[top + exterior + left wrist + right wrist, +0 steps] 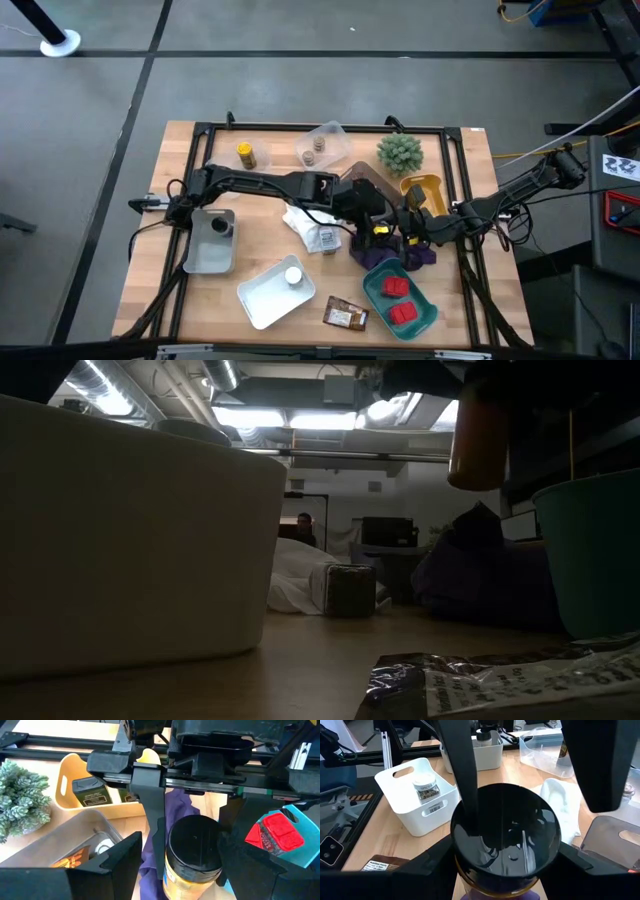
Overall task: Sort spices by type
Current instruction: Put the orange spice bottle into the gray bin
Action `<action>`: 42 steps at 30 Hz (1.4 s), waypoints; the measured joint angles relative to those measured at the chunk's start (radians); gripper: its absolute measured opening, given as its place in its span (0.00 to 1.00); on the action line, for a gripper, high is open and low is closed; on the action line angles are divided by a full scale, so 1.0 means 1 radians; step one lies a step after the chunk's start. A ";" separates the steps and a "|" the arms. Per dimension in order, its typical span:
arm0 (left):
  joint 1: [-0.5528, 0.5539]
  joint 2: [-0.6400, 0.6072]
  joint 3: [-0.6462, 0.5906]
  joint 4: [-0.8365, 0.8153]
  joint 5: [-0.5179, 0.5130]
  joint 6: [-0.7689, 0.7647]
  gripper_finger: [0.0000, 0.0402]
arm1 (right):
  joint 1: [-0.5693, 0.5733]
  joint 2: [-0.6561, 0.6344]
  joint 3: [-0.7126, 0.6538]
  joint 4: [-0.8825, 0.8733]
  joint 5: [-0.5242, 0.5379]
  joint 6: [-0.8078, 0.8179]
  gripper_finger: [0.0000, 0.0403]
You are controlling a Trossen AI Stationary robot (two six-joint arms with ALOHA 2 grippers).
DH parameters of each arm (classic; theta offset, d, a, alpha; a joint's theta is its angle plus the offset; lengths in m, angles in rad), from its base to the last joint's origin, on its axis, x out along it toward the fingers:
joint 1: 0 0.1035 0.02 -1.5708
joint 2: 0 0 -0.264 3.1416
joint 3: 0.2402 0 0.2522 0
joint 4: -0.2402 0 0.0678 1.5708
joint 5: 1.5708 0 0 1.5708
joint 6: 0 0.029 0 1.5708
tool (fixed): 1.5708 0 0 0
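A yellow spice jar with a black cap point(380, 232) hangs in the air over the purple cloth point(385, 262). In the low view the jar point(478, 435) shows high above the tabletop. My right gripper point(392, 234) reaches in from the table's right and is shut on the jar point(505, 835). My left gripper point(372, 222) comes from the left and is open. In the left wrist view its fingers point(117, 862) stand wide on either side of the jar point(194, 850), outside the right gripper's fingers point(154, 830), with purple cloth showing in the gap. My right gripper pinches the jar between its two fingers point(432, 867) at the sides of the black cap point(462, 847). It comes slanting down from the table's right. The jar is upright and lifted clear, with its yellow body point(186, 882) hanging below the cap.
A teal tray with red boxes point(400, 300) lies near the front. Behind stand a yellow bin with a dark jar point(90, 792) and the green plant point(400, 152). A white cloth with a jar point(312, 228), white trays point(272, 292) and a brown packet point(345, 316) lie leftward.
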 joint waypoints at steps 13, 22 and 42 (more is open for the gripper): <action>-0.004 0.001 -0.002 0.000 0.004 -0.004 0.61 | 0.000 -0.002 0.002 -0.071 0.005 0.052 0.55; -0.006 0.001 -0.002 -0.002 0.002 -0.005 0.61 | 0.000 -0.002 0.002 -0.056 0.002 0.051 0.55; -0.007 0.001 -0.002 -0.032 0.003 -0.005 0.61 | 0.000 -0.002 0.002 0.023 0.004 0.023 0.55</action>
